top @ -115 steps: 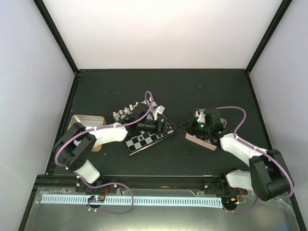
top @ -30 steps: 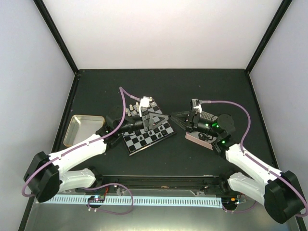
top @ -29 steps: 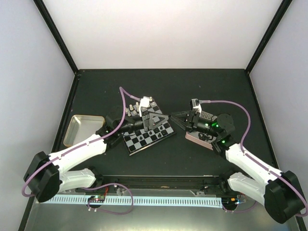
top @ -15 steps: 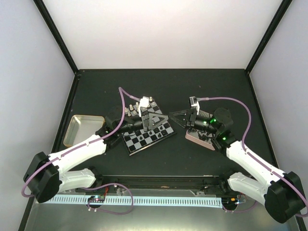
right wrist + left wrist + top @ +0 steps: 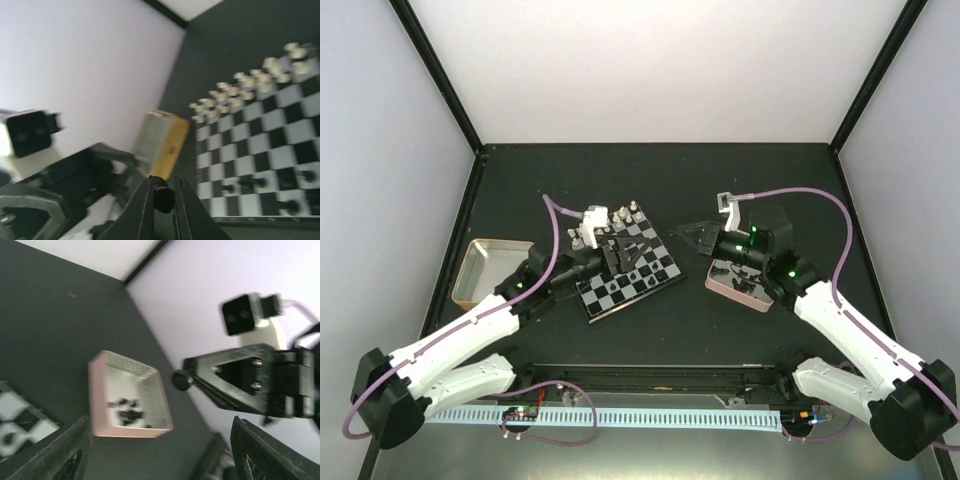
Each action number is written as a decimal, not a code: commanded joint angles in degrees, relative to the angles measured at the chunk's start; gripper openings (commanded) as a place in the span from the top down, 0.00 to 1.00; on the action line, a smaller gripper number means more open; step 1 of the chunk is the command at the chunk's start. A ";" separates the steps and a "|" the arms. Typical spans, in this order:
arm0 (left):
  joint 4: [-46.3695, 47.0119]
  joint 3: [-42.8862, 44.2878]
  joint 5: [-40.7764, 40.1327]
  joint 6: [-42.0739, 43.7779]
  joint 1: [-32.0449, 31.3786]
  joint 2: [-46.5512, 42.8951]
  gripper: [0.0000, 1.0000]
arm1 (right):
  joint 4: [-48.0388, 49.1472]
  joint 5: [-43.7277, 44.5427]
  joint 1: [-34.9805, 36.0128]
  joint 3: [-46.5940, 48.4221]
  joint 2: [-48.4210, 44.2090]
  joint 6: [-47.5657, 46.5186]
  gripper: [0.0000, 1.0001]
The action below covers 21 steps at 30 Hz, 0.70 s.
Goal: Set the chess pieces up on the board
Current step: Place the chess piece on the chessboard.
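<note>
Chess pieces, pale: tiny silvery-white figurines (image 5: 250,82) stand in two rows along one edge of the small square board of black and silvery-white checks (image 5: 612,292), the edge farthest from the arms' bases.
Chess pieces, dark, on board: a few glossy black figurines (image 5: 280,182) stand upright in the rows at the opposite edge.
Chess pieces, dark, loose: more small black figurines (image 5: 127,410) lie heaped on the floor of the pink-rimmed square metal tray (image 5: 150,371), which sits on the dark desk (image 5: 720,180) right of the board, apart from it.
Held piece: one glossy black chess piece (image 5: 161,198), round-topped, pinched at the tips of the right gripper (image 5: 686,231).
Right jaws: closed nearly together on that piece, which sits centred between the very tips.
Right gripper position: in the air off the board's right corner, between board and pink-rimmed tray, touching neither.
Left jaws: spread wide, nothing between them.
Left gripper position: left gripper (image 5: 623,252) hangs over the middle of the board; whether its tips touch any piece cannot be told from above.
Tan-rimmed tray: shallow metal tray (image 5: 492,268) on the desk left of the board, near it but apart.
Board orientation: set at a slant to the desk's edges.
</note>
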 commanded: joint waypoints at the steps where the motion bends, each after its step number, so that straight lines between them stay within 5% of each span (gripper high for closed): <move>1: -16.52 1.15 -18.98 7.61 0.17 -4.90 0.22 | -20.14 18.73 3.64 4.88 3.40 -16.83 0.95; 11: -24.75 0.24 -33.44 16.94 0.61 -16.91 0.07 | -33.14 49.67 18.39 13.80 24.51 -24.58 0.91; 21: -26.76 0.08 -35.03 17.83 1.20 -17.06 0.05 | -35.87 56.62 21.73 21.50 39.01 -23.18 0.91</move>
